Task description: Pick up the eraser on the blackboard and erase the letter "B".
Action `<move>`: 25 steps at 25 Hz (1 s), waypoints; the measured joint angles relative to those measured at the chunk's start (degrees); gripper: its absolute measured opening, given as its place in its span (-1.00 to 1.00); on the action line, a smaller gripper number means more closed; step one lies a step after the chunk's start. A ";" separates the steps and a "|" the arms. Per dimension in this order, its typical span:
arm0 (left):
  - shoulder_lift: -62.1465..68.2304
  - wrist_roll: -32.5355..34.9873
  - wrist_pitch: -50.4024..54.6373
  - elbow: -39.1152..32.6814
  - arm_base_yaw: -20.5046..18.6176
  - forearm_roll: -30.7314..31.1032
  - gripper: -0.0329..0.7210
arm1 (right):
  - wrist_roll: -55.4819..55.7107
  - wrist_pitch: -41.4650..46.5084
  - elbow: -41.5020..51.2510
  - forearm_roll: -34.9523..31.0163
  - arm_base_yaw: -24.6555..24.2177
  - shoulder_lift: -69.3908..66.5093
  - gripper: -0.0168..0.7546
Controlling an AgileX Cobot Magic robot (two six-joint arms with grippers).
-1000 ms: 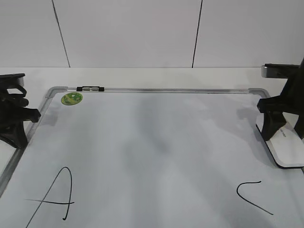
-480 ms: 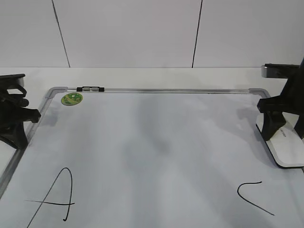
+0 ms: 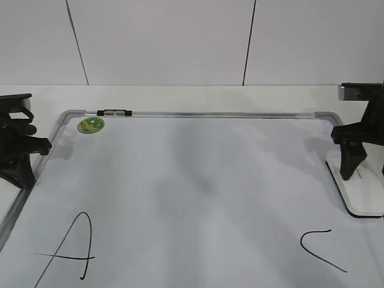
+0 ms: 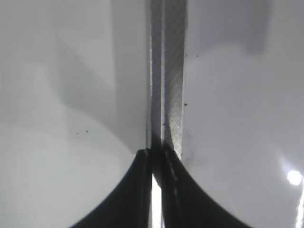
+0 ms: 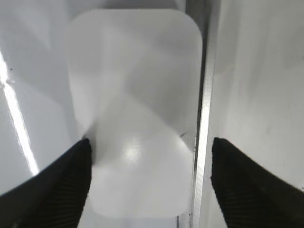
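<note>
The blackboard (image 3: 240, 156) is a white board with a silver frame, lying flat. No letter "B" shows on it; only a faint grey smear marks its middle. The white eraser (image 3: 365, 193) lies flat on the board against the right frame rail, and it fills the right wrist view (image 5: 135, 85). My right gripper (image 3: 353, 163) is open just above it, its fingers (image 5: 149, 166) straddling the eraser and the rail (image 5: 203, 118). My left gripper (image 3: 21, 162) is shut and empty over the left frame rail (image 4: 167, 71), fingertips (image 4: 155, 153) together.
A black "A" (image 3: 72, 249) is at the board's front left and a black "C" (image 3: 321, 243) at the front right. A round green magnet (image 3: 91, 125) and a black clip (image 3: 114, 112) sit at the back left corner. A white wall stands behind the table.
My right gripper has shifted a little to the right, and the eraser under it lies slightly further right and nearer. The left arm has not moved.
</note>
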State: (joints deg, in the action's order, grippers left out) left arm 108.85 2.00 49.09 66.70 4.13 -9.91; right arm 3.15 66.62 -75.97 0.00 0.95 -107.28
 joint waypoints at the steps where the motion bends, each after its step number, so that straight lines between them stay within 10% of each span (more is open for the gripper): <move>1: 0.00 0.00 0.00 0.00 0.00 0.00 -0.86 | 0.10 0.48 -0.30 0.00 0.00 0.00 0.59; 14: 0.00 0.00 0.09 0.00 0.00 0.00 -0.82 | 0.20 3.11 -13.97 -9.47 0.00 0.00 0.57; 25: -0.58 0.28 1.41 0.00 0.00 2.72 -0.22 | 0.20 3.49 -13.97 -9.69 0.00 6.58 0.57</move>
State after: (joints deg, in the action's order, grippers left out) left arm 108.27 2.29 50.50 66.70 4.13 -7.19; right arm 3.35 70.11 -89.94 -9.69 0.95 -100.70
